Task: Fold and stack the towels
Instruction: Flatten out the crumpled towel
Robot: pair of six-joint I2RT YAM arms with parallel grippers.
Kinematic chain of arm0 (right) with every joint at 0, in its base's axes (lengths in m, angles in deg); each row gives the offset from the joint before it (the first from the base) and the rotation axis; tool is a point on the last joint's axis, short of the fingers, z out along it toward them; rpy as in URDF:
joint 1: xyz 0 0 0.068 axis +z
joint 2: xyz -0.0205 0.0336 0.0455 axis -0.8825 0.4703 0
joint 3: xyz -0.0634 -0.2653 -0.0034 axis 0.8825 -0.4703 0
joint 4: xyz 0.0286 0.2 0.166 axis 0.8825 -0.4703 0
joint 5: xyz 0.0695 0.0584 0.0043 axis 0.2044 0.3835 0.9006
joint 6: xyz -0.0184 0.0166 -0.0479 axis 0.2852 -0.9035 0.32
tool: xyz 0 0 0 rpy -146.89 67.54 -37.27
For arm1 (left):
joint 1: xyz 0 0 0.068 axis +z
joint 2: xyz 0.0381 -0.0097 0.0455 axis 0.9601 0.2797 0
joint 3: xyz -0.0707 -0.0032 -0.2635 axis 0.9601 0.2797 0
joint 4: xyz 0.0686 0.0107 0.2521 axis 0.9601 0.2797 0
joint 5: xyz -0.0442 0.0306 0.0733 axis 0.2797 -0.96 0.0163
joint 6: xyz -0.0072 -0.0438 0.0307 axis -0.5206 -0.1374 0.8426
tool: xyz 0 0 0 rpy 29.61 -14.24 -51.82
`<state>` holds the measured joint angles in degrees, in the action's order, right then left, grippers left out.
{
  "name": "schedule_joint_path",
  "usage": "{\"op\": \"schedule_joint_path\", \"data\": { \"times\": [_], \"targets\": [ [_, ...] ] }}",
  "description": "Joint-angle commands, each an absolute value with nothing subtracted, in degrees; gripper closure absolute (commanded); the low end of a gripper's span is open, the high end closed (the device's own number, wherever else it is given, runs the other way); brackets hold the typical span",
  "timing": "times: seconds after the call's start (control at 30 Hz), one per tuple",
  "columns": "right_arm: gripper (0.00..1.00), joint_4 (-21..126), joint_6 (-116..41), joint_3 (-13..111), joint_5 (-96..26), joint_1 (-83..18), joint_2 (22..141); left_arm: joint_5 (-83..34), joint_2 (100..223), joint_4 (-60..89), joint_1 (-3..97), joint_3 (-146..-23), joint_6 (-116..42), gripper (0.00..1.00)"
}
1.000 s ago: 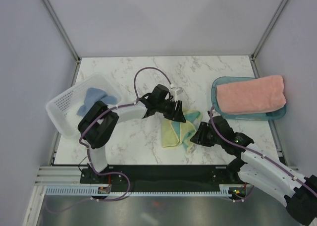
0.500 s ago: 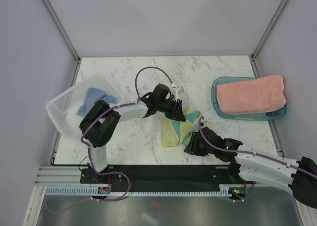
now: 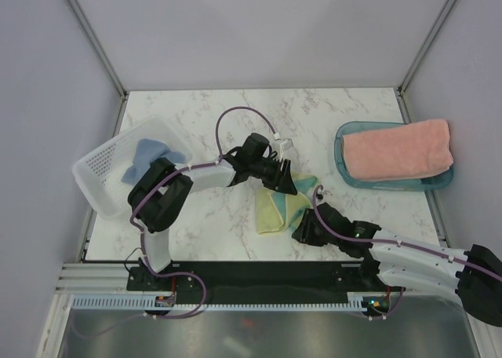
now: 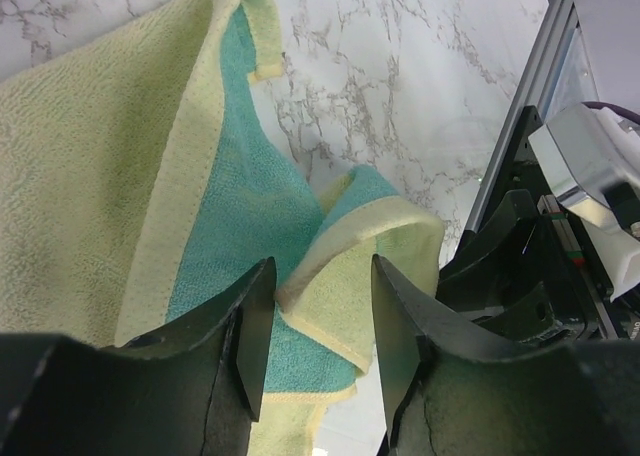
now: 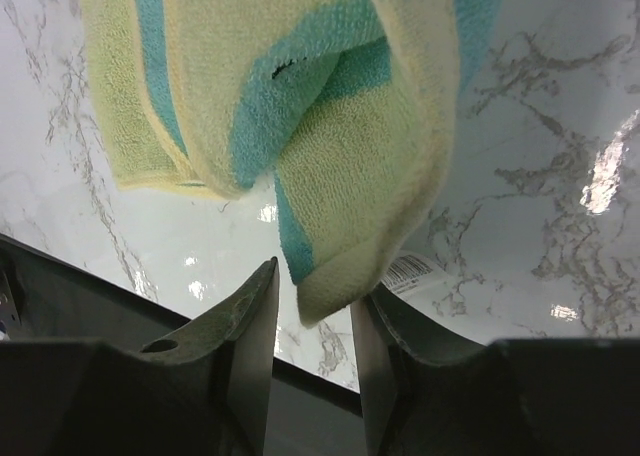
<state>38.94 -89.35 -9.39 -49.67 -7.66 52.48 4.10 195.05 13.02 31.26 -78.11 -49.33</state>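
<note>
Yellow-and-teal towel (image 3: 281, 207) crumpled mid-table. Left gripper (image 4: 318, 321) parted, straddling folded corner (not clamped). Right gripper (image 5: 313, 311) parted around hanging near corner. Pink towel (image 3: 397, 149) on teal tray (image 3: 342, 163), far right.

- A crumpled towel (image 3: 284, 204) is laid mid-worktop (image 3: 329, 111), toward the near edge.
- A basket (image 3: 98, 169) holding a small towel (image 3: 149, 154) is set at the left edge.
- A tray (image 3: 349, 173) bearing a folded towel (image 3: 396, 150) is placed at the right edge.
</note>
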Motion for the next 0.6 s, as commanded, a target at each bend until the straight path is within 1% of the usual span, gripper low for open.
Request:
{"op": "schedule_joint_path", "data": {
  "times": [0.0,0.17,0.33,0.57],
  "targets": [
    [0.59,40.31,-89.78,-9.78,-52.07,-7.28,51.44,7.42,196.05,10.05,31.13,-78.08,-46.63,0.5],
    [0.59,40.22,-90.39,-10.48,-51.63,-7.01,51.97,7.34,195.96,9.87,31.13,-77.29,-46.11,0.53],
    [0.6,40.13,-91.71,-11.09,-51.54,-6.05,51.1,7.77,196.49,9.87,31.13,-77.28,-46.46,0.6],
    [0.64,41.89,-93.29,-12.58,-52.33,-4.9,49.16,8.12,197.11,9.87,31.13,-77.9,-46.98,0.81]
  ]
}}
